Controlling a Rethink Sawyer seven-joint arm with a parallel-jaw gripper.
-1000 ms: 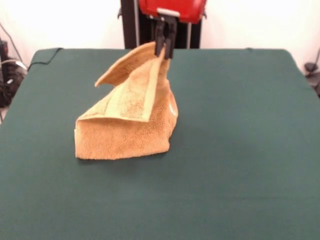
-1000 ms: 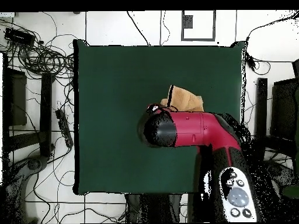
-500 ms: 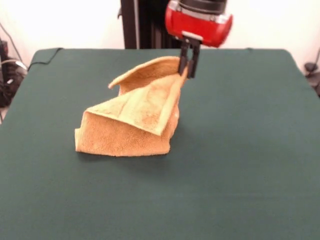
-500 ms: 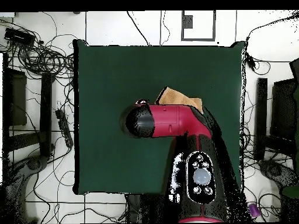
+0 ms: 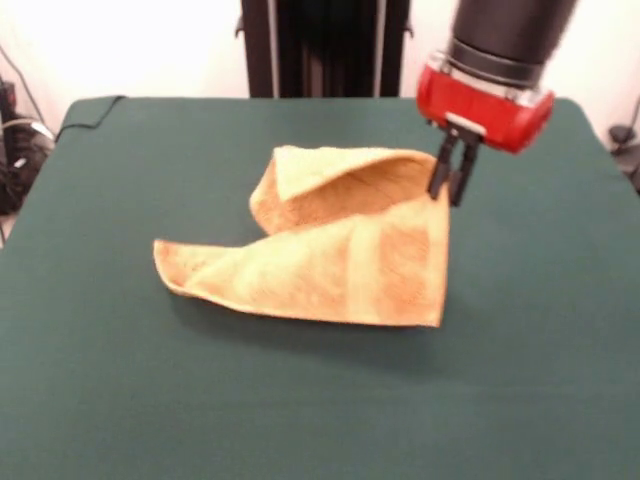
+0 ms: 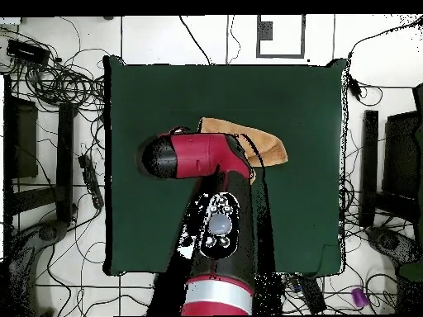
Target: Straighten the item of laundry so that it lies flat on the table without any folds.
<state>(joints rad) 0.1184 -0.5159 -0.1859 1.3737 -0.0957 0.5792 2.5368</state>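
Jaws: pinched on a raised corner of the towel (image 5: pixel 330 255) | gripper (image 5: pixel 449 190): above table (image 5: pixel 540 350), right of middle in front view | towel: half unfolded, one flap curled over | technique: draw corner outward, low, until curl flattens; release afterwards.

You have the orange-tan terry towel (image 5: pixel 330 265) draped in folds on the dark green cloth table (image 5: pixel 150 400) — one corner raised, apparently off the surface.
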